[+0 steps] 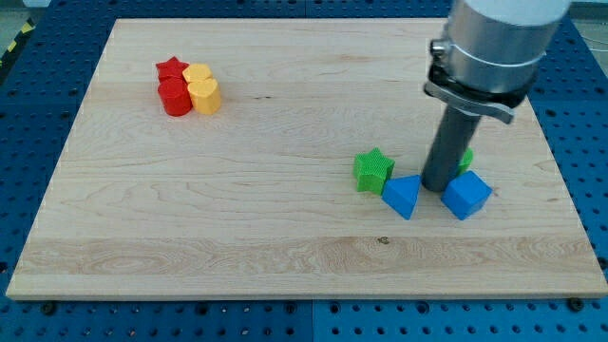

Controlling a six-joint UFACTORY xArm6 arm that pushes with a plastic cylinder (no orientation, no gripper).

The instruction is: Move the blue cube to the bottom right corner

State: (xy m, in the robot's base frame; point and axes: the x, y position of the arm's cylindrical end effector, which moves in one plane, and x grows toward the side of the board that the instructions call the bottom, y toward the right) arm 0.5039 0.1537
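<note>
My tip [440, 187] is just a plain rod, so it has no hand to spread or pinch. The blue cube [466, 195] sits touching it on the view's right. The blue triangle block [402, 197] is close on the other side. A crooked push could make the cube spin off, or drag the triangle along. The cube sits turned cornerwise, with no long side.

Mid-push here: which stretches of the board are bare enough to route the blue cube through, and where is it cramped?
Bare: the strip from the blue cube to the wooden board's bottom right corner, and the middle and bottom left. Crowded: my tip stands between the blue triangular block and the cube, beside the half-hidden green block. Red and yellow blocks cluster top left.
</note>
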